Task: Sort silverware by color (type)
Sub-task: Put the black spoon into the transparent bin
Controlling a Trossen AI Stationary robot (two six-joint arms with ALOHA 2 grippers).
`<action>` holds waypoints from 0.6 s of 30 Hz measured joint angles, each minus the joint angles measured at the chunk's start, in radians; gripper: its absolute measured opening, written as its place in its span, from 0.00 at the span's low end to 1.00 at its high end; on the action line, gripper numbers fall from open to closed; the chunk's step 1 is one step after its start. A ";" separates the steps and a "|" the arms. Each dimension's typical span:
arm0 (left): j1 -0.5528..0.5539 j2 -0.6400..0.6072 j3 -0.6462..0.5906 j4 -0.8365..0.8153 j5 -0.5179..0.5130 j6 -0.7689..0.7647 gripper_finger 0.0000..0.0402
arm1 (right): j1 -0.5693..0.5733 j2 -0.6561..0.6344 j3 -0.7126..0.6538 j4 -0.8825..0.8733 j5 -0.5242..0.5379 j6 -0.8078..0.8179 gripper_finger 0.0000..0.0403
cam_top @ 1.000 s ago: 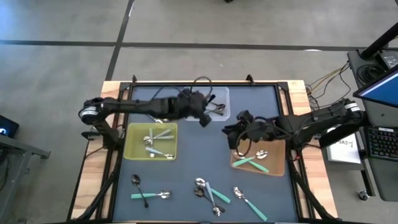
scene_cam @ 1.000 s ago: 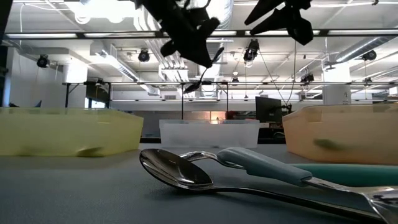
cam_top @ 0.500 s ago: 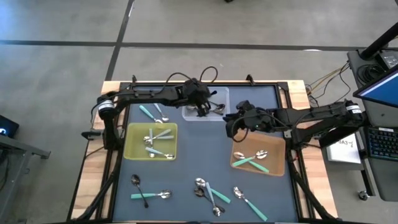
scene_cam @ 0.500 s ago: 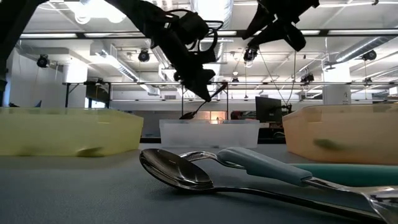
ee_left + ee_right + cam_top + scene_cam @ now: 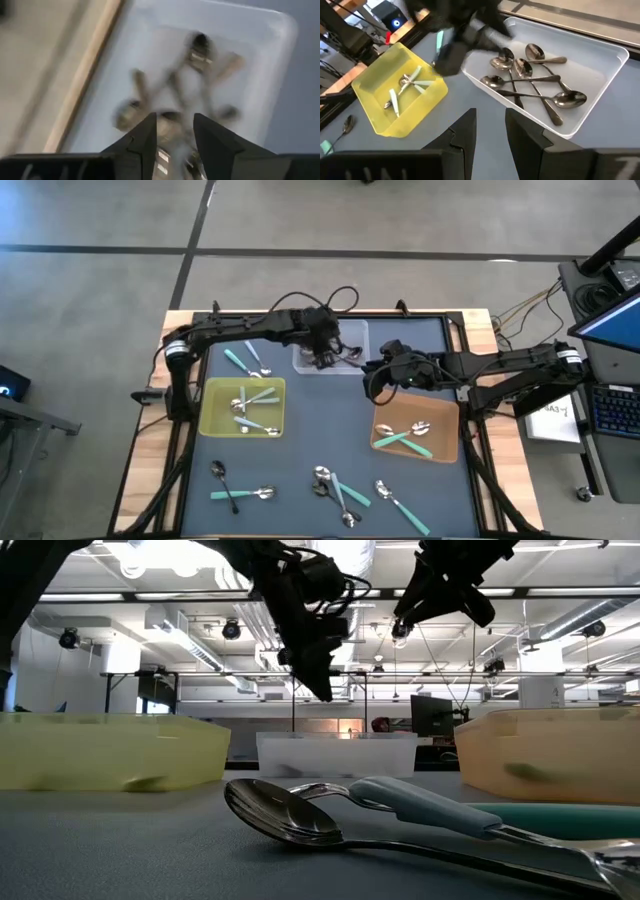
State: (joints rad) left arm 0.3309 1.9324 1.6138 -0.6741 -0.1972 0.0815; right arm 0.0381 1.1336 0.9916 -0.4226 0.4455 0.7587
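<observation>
From above, my left gripper [image 5: 325,358] hung over the clear tray [image 5: 352,330] at the far edge of the table [image 5: 300,440], where the all-metal spoons [image 5: 350,355] lay; my right gripper [image 5: 377,380] waited just beside that tray, between it and the orange-brown tray [image 5: 440,448] holding two teal-handled pieces. The yellow tray [image 5: 215,420] held pale-handled ones, and loose silverware [image 5: 340,488] lay scattered along the near edge, with two more pieces beside the yellow tray's far side. Level with the tabletop, my left gripper [image 5: 318,670] hung above the clear tray [image 5: 336,752] with nothing in it, and a big blue-handled spoon [image 5: 400,810] lay close to the lens. Through my left wrist, my fingers [image 5: 145,142] stood a little apart and empty, with blurred dark spoons [image 5: 195,55] piled in the clear tray [image 5: 270,75] beyond. Through my right wrist, my fingers [image 5: 465,130] showed a narrow gap, also empty, and the metal spoons [image 5: 530,82] lay crossed in the clear tray [image 5: 615,55]. I judged these pieces light, stiff and slippery, lying flat and low, so a pinch across the narrow handle near its middle looked safest; the polished bowls would likely slide out, and crossed pieces could drag a neighbour along.
</observation>
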 joint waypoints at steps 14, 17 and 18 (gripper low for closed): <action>-0.247 -0.048 -0.025 -0.150 0.198 -0.324 0.25 | 0.003 0.000 0.000 -0.102 -0.053 0.024 0.24; -0.373 -0.053 -0.025 -0.184 0.128 -0.420 0.25 | 0.010 0.000 0.000 -0.110 -0.061 0.051 0.24; -0.415 -0.053 -0.025 -0.211 0.094 -0.464 0.25 | 0.014 0.000 0.000 -0.112 -0.061 0.053 0.24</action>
State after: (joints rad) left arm -0.0841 1.8798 1.5885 -0.8851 -0.1034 -0.3828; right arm 0.0525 1.1336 0.9916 -0.5350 0.3843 0.8116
